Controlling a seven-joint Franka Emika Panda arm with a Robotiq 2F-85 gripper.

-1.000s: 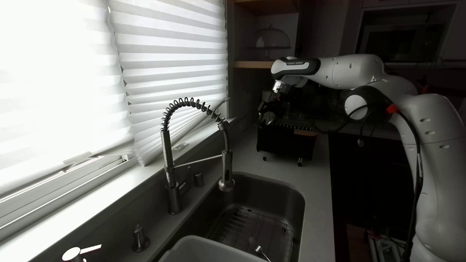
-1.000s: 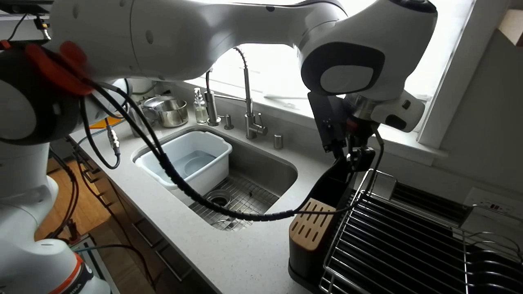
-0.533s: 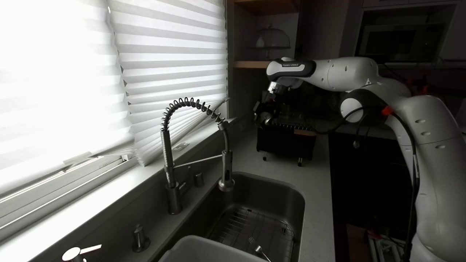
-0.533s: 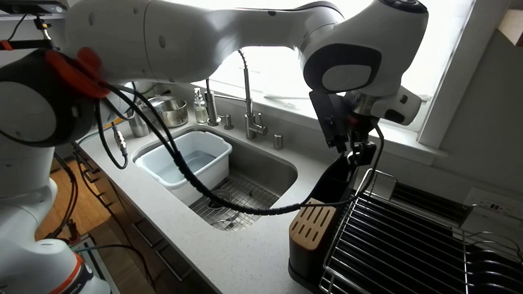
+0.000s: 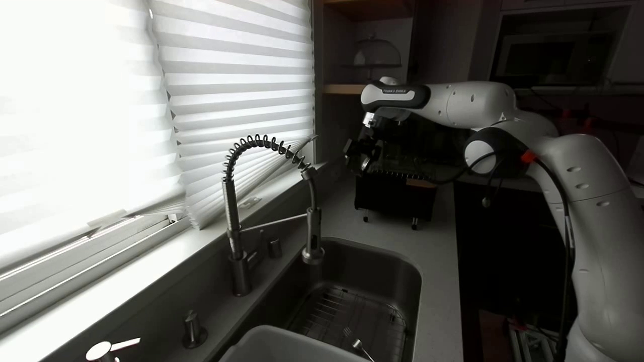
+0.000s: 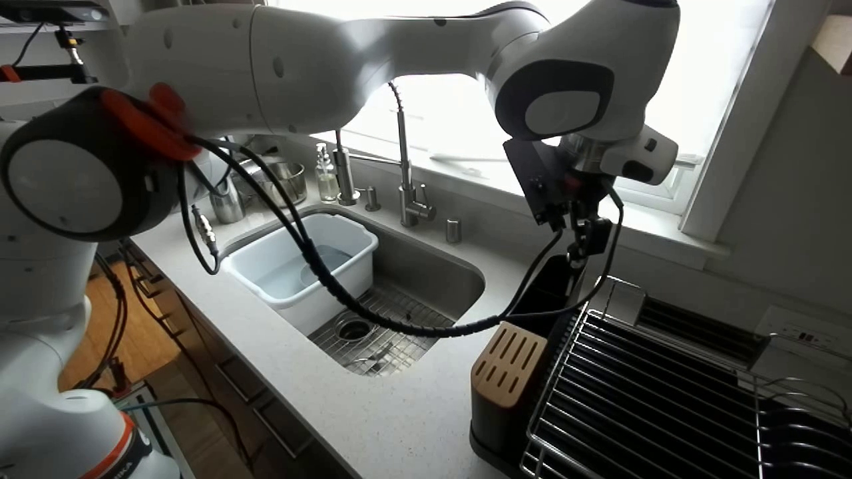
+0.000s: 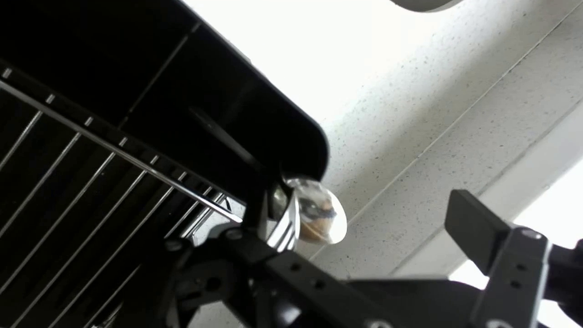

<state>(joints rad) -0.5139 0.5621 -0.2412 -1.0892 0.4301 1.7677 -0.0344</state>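
The gripper [image 7: 357, 209] is spread wide, grasping nothing, with the fork [image 7: 283, 232] and spoon [image 7: 319, 209] poking up at the window end of the black holder [image 7: 264, 114], close in by one side of it (touching or not, I can't tell). An off-centre squeeze could pinch one and shove the other over the rim. In an exterior view, the drooping cable [image 6: 399, 325] might snag the dish rack [image 6: 655, 392] at right; the windowsill [image 6: 652, 223] hems the far side, while leftward, towards the sink [image 6: 432, 279], there looks more room.
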